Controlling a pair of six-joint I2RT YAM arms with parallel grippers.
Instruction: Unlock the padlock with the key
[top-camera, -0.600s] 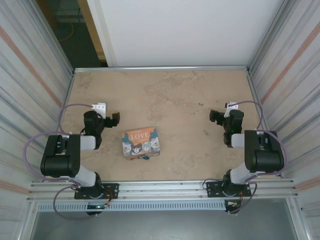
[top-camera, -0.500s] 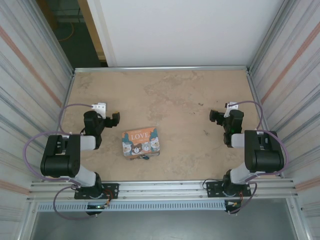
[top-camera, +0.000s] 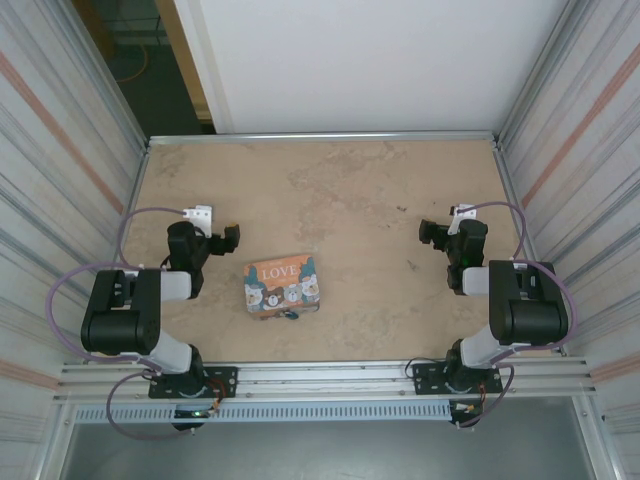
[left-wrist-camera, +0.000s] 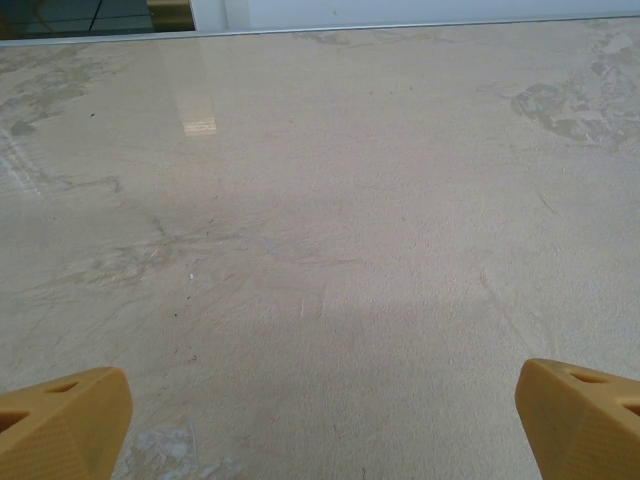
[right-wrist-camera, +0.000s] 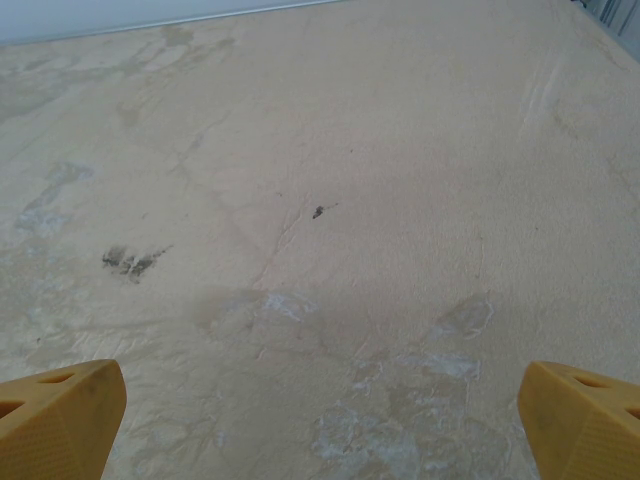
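**Plainly spread fingers on both arms, padlock at the box's near edge**

Seen from above, the orange "LOVE" box (top-camera: 282, 286) lies flat on the tan table (top-camera: 350, 190), between the two arms and nearer the left one. The padlock (top-camera: 290, 315) is a tiny dark speck touching the box's near edge, too small to make out its shackle. The left gripper (top-camera: 228, 238) hangs just left of the box and apart from it. The right gripper (top-camera: 431, 234) is well apart on the far side. In each wrist view the orange fingertips (left-wrist-camera: 62, 420) (right-wrist-camera: 58, 420) sit at opposite lower corners, wide open over bare tabletop, holding nothing
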